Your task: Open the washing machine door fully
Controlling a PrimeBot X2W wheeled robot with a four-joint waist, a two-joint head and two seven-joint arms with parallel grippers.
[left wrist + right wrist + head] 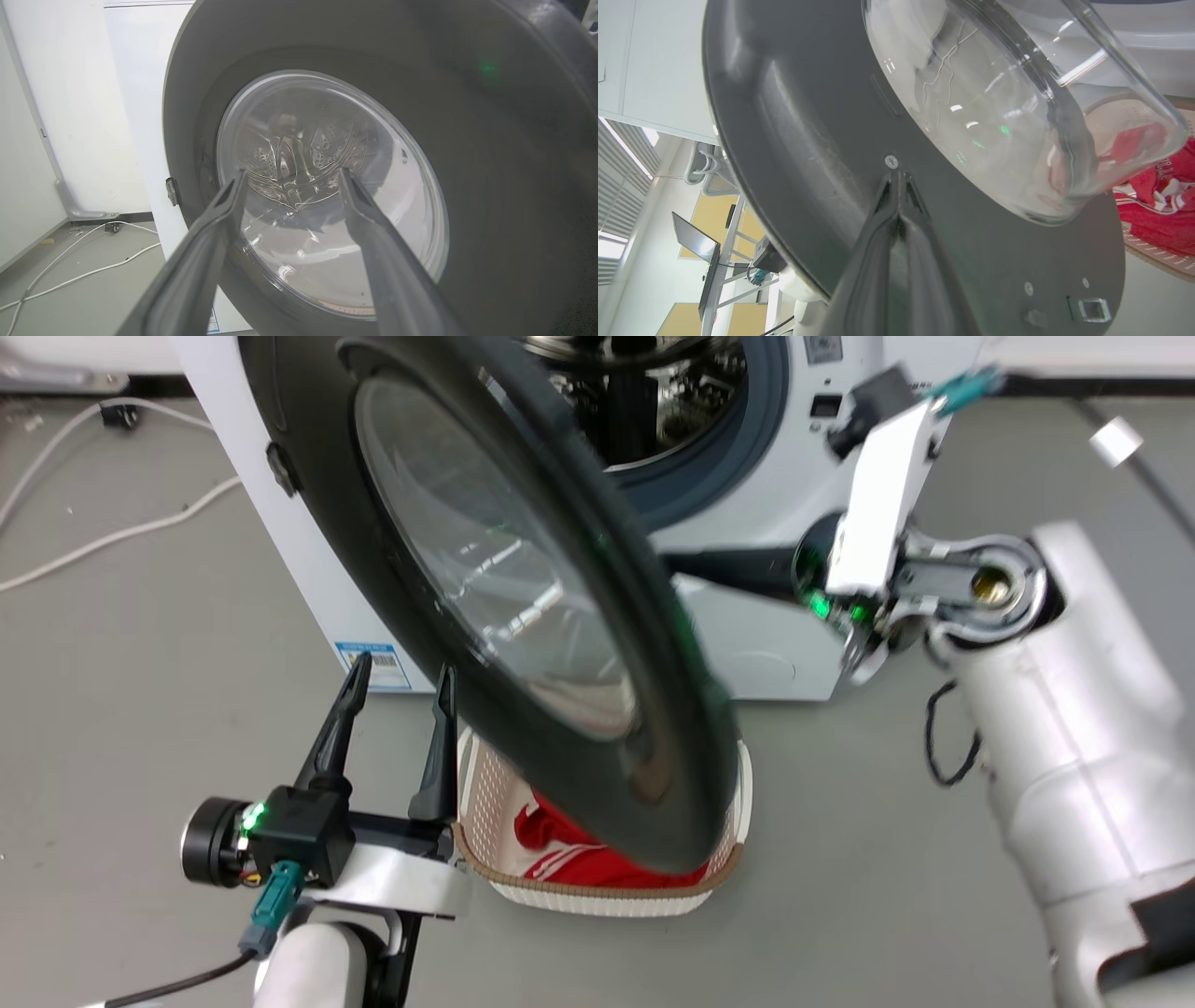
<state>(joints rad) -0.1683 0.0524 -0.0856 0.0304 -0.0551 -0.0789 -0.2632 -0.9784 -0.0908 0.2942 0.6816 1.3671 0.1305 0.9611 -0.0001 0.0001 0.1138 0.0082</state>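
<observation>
Glossy black washing machine door (495,579), white washing machine (747,499), cream perforated basket (485,803), red white-striped garment (569,859), grey floor (140,663)

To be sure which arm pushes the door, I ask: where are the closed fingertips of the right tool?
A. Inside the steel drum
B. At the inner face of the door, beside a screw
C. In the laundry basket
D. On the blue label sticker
B: in the right wrist view the right tool is shut, with its tips at the dark inner face of the washing machine door, just below a small screw.
</observation>
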